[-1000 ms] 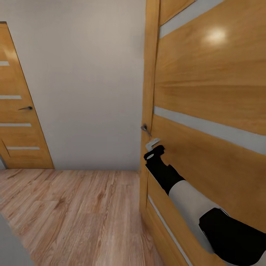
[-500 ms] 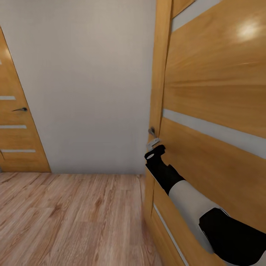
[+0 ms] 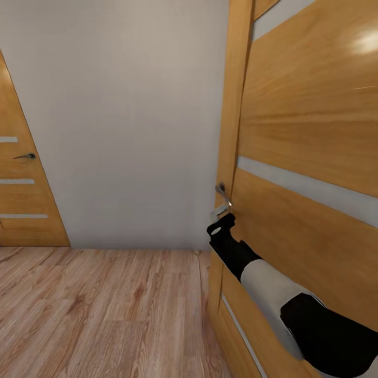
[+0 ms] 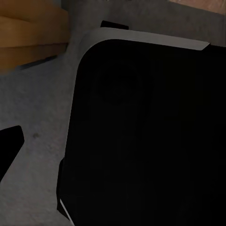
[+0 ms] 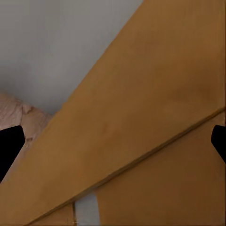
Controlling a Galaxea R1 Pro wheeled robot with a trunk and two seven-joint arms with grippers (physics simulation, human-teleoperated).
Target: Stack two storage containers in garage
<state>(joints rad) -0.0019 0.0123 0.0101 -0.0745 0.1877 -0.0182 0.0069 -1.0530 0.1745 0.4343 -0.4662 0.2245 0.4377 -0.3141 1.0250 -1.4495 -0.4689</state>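
1. Head view: the robot is facing a plain white wall (image 3: 126,121) in a passage with a light wood-plank floor (image 3: 105,310). A wooden door (image 3: 310,157) with pale horizontal stripes is standing close on the right, seen at a slant, and a second door of the same kind (image 3: 21,178) is showing at the far left with a small dark handle (image 3: 24,156).
2. Head view: the right arm (image 3: 268,289), black and white, is reaching forward along the near door, and the right gripper (image 3: 220,223) is sitting just below the metal door handle (image 3: 222,193), right beside it. I cannot tell whether the fingers are touching the handle, or how wide they are parted.
3. Left wrist view: a large black rounded panel with a pale edge (image 4: 141,132), seemingly part of the robot, is blocking most of the picture, with grey ground (image 4: 37,117) and a strip of wood beyond it. One dark finger (image 4: 9,141) is poking in at the edge; the left gripper's opening cannot be judged.
4. Right wrist view: the camera is looking closely at the slanted door face (image 5: 141,117), with white wall and a patch of plank floor behind. Dark fingertips (image 5: 9,146) are showing at both side edges, well apart, with nothing between them.
5. No storage container is appearing in any view.
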